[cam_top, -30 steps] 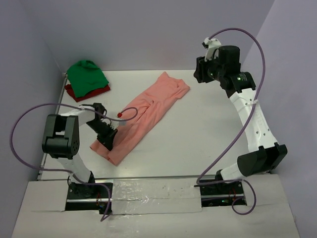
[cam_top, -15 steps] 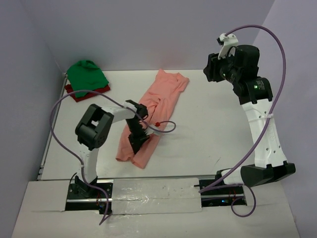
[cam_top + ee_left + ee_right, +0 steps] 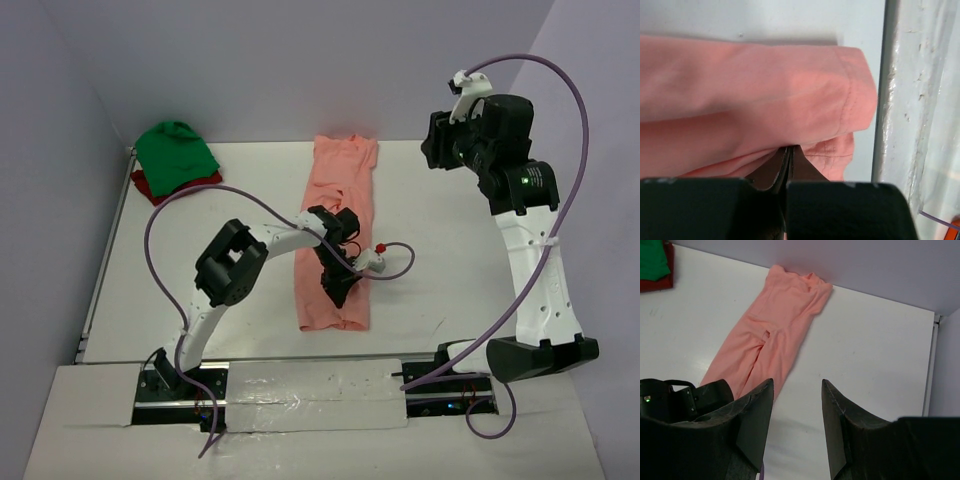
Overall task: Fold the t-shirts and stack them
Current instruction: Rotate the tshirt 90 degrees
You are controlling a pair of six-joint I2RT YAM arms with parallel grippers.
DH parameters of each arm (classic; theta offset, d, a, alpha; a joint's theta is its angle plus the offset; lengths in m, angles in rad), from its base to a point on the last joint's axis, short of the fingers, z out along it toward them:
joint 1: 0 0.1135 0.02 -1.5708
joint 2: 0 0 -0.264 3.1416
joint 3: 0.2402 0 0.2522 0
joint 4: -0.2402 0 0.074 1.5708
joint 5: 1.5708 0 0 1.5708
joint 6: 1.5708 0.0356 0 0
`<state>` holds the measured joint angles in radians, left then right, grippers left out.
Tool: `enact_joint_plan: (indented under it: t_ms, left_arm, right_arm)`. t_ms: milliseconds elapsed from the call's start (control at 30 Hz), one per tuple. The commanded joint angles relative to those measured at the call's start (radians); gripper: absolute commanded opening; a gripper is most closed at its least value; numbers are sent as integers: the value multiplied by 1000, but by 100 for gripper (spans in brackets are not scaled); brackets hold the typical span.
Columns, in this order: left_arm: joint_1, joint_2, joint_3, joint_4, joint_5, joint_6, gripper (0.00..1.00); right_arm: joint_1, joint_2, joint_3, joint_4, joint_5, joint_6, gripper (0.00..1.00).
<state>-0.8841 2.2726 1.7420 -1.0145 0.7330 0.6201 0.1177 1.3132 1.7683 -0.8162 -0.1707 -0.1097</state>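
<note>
Cloth of the pink shirt (image 3: 338, 215) runs lengthwise mid-frame in the top view, our left gripper (image 3: 788, 159) clamped on its lower part, we judge to square it for folding; our right gripper (image 3: 797, 385) hangs apart, empty, upper right; the green shirt (image 3: 175, 150) tops the red shirt (image 3: 150, 188), upper left.

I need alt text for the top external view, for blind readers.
The left tool pinches a long, folded salmon-pink cloth t-shirt on the white table. The right tool hangs at far right; a bright green t-shirt lies on a dark red t-shirt at far left.
</note>
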Motion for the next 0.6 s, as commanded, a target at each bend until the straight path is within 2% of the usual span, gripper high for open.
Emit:
enact_joint_plan:
  t_ms: [0, 67, 133, 167, 200, 267, 333, 400, 433, 467, 500, 567]
  left_arm:
    - [2, -37, 8, 20, 74, -11, 0]
    - [4, -67, -10, 31, 77, -28, 0]
    - [8, -120, -10, 47, 66, -40, 7]
    - [11, -152, -1, 47, 63, -49, 29]
    - [14, -169, 8, 50, 59, -59, 41]
    - [33, -203, 48, 76, 40, -98, 58]
    - [69, -264, 60, 195, 25, -147, 62]
    - [100, -342, 27, 356, -55, -290, 62]
    - [129, -369, -33, 549, -90, -337, 61]
    - [140, -404, -65, 653, -200, -430, 61]
    - [149, -404, -90, 727, -255, -456, 61]
    - [162, -355, -27, 775, -398, -505, 59]
  right_arm:
    - [-10, -34, -3, 2, 8, -10, 51]
    - [-10, -29, -26, 12, 5, -7, 51]
    - [-10, -29, -71, 35, -26, -8, 53]
    - [-10, -29, -93, 49, -35, -8, 54]
    - [-10, -31, -139, 64, -50, -16, 61]
    - [-10, -45, -191, 124, -52, -16, 68]
    - [-10, -66, -269, 189, -44, -22, 70]
    - [-10, -103, -353, 235, -24, -30, 70]
    - [-10, -114, -375, 265, -4, -31, 70]
    - [-10, -124, -395, 273, 10, -33, 70]
    - [-10, -147, -420, 279, 19, -35, 70]
    - [-12, -179, -443, 298, 45, -36, 70]
